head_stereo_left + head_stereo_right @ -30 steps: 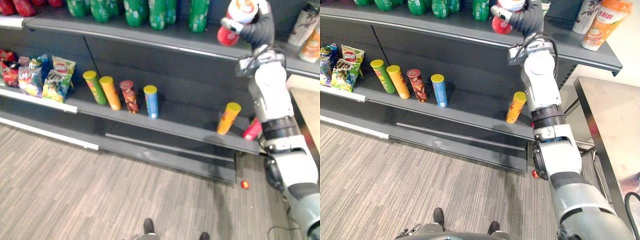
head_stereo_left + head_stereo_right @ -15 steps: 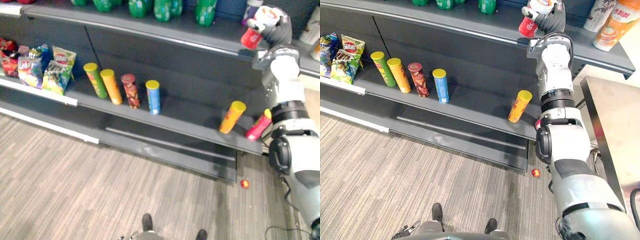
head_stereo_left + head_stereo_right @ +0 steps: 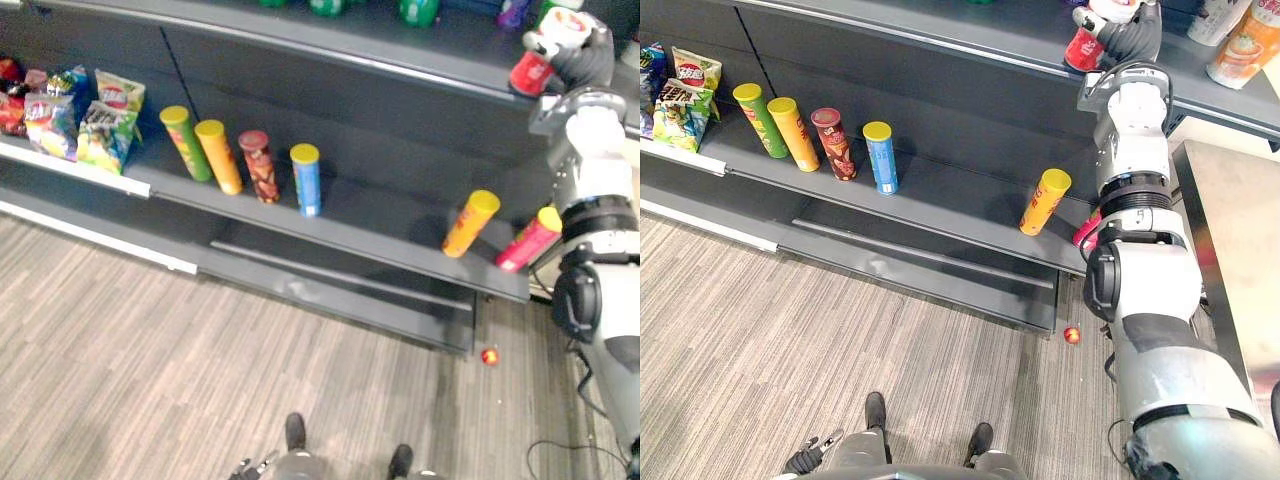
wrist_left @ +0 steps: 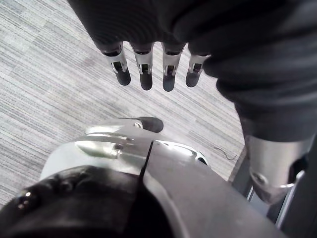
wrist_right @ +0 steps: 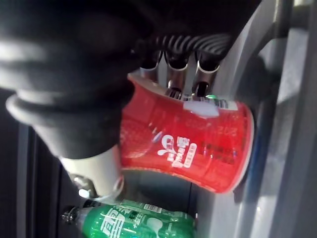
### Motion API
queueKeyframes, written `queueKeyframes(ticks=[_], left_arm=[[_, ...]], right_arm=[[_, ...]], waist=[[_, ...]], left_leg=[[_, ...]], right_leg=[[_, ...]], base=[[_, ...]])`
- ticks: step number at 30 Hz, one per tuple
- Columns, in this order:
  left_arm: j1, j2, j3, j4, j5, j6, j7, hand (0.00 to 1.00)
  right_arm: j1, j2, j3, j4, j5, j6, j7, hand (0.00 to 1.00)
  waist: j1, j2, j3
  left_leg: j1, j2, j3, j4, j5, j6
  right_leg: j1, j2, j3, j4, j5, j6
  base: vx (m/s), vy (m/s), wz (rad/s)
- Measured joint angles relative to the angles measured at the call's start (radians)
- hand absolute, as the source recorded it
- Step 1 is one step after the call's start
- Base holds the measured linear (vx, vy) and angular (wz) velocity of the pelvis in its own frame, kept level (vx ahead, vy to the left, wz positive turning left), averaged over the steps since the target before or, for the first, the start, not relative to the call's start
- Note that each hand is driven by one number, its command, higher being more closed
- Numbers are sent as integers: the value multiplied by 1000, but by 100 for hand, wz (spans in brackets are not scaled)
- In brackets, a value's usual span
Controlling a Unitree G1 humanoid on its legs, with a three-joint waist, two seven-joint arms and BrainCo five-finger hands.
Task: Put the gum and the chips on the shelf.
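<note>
My right hand point(image 3: 585, 55) is raised to the upper shelf point(image 3: 300, 45), fingers curled round a red tapered cup-shaped container point(image 3: 528, 72) with a white lid. In the right wrist view the fingers point(image 5: 171, 74) wrap the red container point(image 5: 198, 144), which lies against the grey shelf surface beside green bottles point(image 5: 143, 223). It is held tilted at the shelf's front edge, and I cannot tell whether it rests on the shelf. Chip bags point(image 3: 90, 120) stand at the far left of the middle shelf point(image 3: 380, 225). My left hand point(image 4: 148, 69) hangs over the floor with straight fingers, holding nothing.
On the middle shelf stand green point(image 3: 187, 143), orange point(image 3: 219, 156), dark red point(image 3: 259, 166) and blue point(image 3: 306, 180) tubes, plus a tilted yellow one point(image 3: 470, 223) and a pink one point(image 3: 528, 240). A small red ball point(image 3: 489, 356) lies on the floor. A steel table point(image 3: 1230, 230) is at right.
The right hand has carried the red container to the right along the upper shelf, away from the green bottles. The camera view has also shifted.
</note>
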Motion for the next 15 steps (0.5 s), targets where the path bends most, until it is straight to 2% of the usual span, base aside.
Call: queueKeyframes(ticks=[15], left_arm=[[-21,10,-19,1,-10,-5,1,0]], right_arm=[[-50,-75,-38,115,-29,-42,-26,100]], waist=[[0,-7,32]], left_leg=[[-22,-11,-19,0,3,3]], right_leg=[[-10,-8,-18,0,-1,1]], base=[[13,2,4]])
